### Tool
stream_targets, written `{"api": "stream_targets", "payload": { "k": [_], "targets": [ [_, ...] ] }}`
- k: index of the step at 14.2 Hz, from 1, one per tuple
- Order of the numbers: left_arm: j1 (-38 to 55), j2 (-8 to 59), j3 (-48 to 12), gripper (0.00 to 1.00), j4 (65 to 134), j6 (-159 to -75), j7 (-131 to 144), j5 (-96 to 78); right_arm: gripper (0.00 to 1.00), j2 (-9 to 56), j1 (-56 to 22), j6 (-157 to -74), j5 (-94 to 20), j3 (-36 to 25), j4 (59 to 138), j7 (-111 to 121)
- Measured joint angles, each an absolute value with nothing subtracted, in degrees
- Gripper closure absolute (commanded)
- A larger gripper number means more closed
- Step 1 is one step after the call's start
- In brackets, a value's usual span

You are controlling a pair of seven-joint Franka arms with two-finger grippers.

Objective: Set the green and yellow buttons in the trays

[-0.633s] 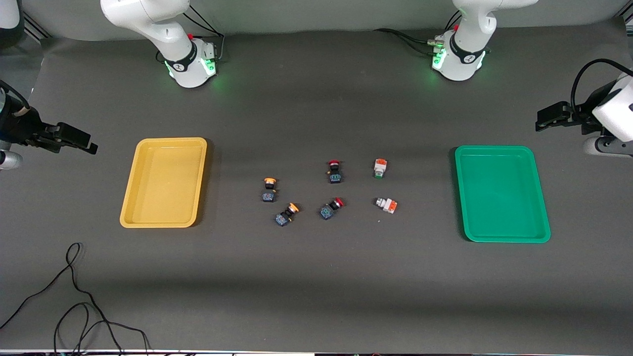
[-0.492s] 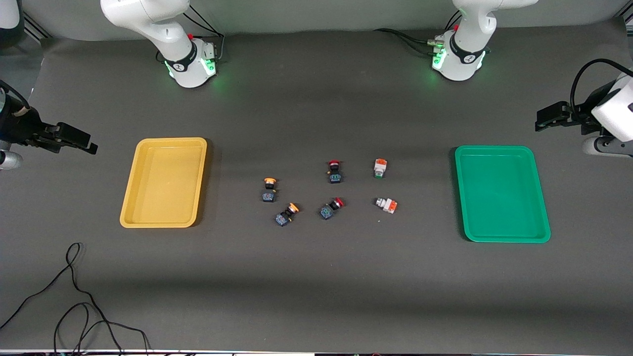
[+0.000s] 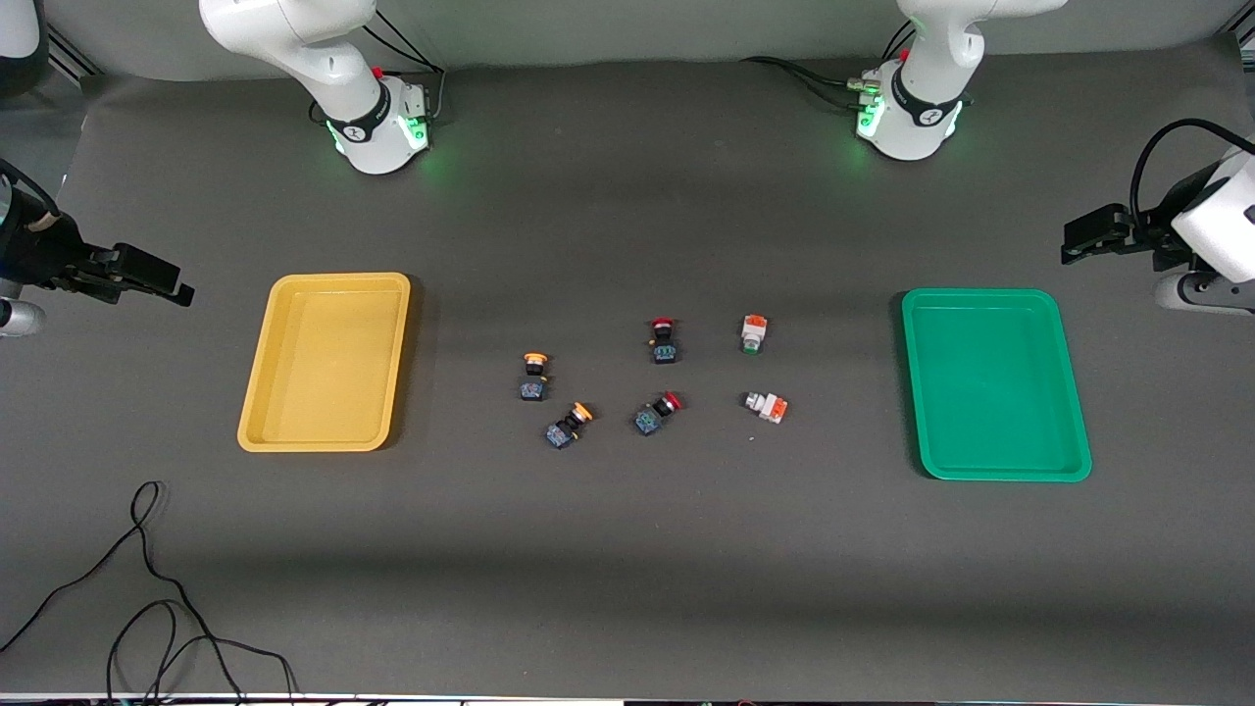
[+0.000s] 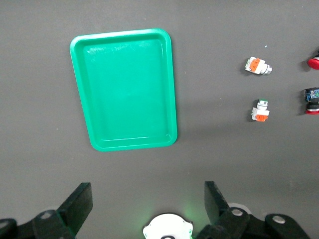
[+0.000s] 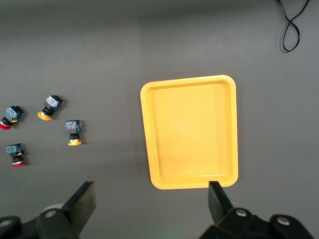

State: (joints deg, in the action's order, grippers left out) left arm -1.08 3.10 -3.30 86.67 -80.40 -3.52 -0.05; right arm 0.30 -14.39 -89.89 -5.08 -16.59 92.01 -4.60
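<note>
Two yellow-capped buttons (image 3: 533,377) (image 3: 569,425) and two white-and-orange buttons (image 3: 753,333) (image 3: 766,405), one with a green tip, lie mid-table between the trays. The empty yellow tray (image 3: 326,361) is toward the right arm's end and the empty green tray (image 3: 994,382) toward the left arm's end. My left gripper (image 3: 1071,241) is open and empty, up over the table edge past the green tray (image 4: 124,89); its own view shows it open (image 4: 147,191), with the white-and-orange buttons (image 4: 258,65) (image 4: 260,110) in sight. My right gripper (image 3: 179,289) is open and empty past the yellow tray (image 5: 189,132); its own view shows it open (image 5: 152,191), with the yellow-capped buttons (image 5: 50,107) (image 5: 74,132) in sight.
Two black switches with red caps (image 3: 664,340) (image 3: 657,413) lie among the buttons. A loose black cable (image 3: 147,588) lies near the front camera at the right arm's end. The arm bases (image 3: 377,123) (image 3: 907,118) stand at the table's back.
</note>
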Motion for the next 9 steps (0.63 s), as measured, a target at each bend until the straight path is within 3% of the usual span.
{"api": "stream_targets", "payload": {
  "k": [9],
  "targets": [
    [-1.10, 3.12, -3.19, 0.00, 88.47, -83.61, -3.48, 0.02, 0.00, 2.17, -19.05, -87.68, -5.51, -16.38, 92.11, -9.28]
  ]
}}
